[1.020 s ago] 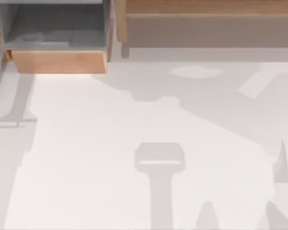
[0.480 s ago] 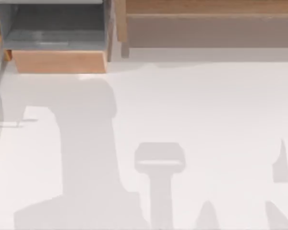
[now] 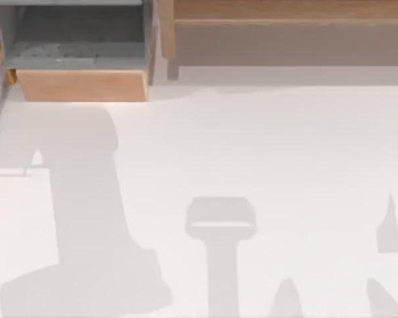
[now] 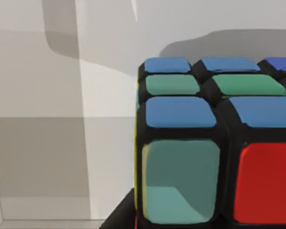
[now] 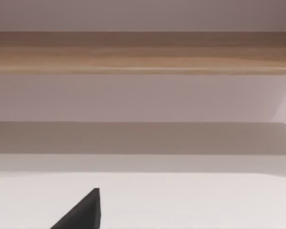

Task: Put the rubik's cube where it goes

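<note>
Your left gripper's state can't be told, but the rubik's cube (image 4: 214, 143) sits right against the left wrist camera, raised off the white surface (image 3: 265, 146). The open drawer (image 3: 79, 50) lies at the surface's far left, so your left arm looks nearer; your right arm faces the wooden shelf (image 5: 143, 52)

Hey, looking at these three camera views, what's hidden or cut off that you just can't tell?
- Rubik's cube, left wrist view: its far side runs past the picture's edge, so the remaining faces are unseen.
- Left hand, left wrist view: the cube blocks the fingers; grip unknowable.
- Open drawer, top view: its back is cut by the top edge.
- Right hand, right wrist view: one dark fingertip pokes in; open or shut unclear.
</note>
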